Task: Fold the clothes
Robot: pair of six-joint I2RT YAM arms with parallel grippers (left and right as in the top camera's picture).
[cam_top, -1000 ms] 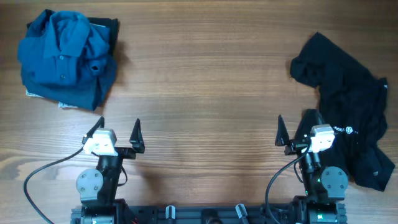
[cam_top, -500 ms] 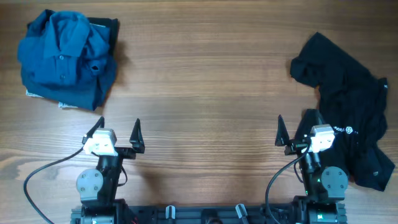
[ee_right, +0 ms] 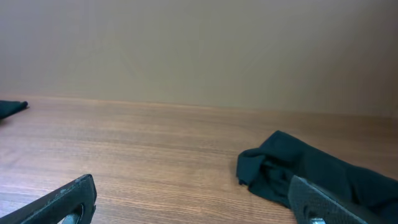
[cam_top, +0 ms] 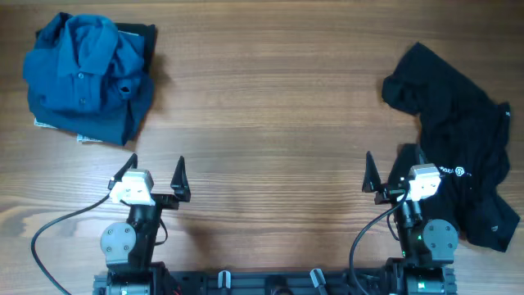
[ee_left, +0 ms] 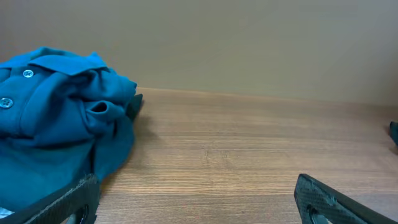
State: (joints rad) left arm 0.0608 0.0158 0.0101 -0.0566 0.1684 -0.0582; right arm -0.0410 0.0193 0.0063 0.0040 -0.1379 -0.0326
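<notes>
The black shirt (cam_top: pixel 458 139) lies crumpled at the right side of the table, its small white round logo and lettering near my right arm. It also shows in the right wrist view (ee_right: pixel 323 171), ahead and to the right. My right gripper (cam_top: pixel 390 172) is open and empty at the shirt's left edge, near the table's front; its right finger lies over the cloth's edge. In its wrist view the jaws (ee_right: pixel 193 202) stand wide apart over bare wood. My left gripper (cam_top: pixel 155 170) is open and empty at the front left, jaws (ee_left: pixel 199 202) wide apart.
A blue collared button-up shirt (cam_top: pixel 86 78) lies bunched at the back left on a dark folded item, and shows in the left wrist view (ee_left: pixel 56 118). Bare wooden table (cam_top: pixel 270 123) lies between the two garments. Cables run at the front edge.
</notes>
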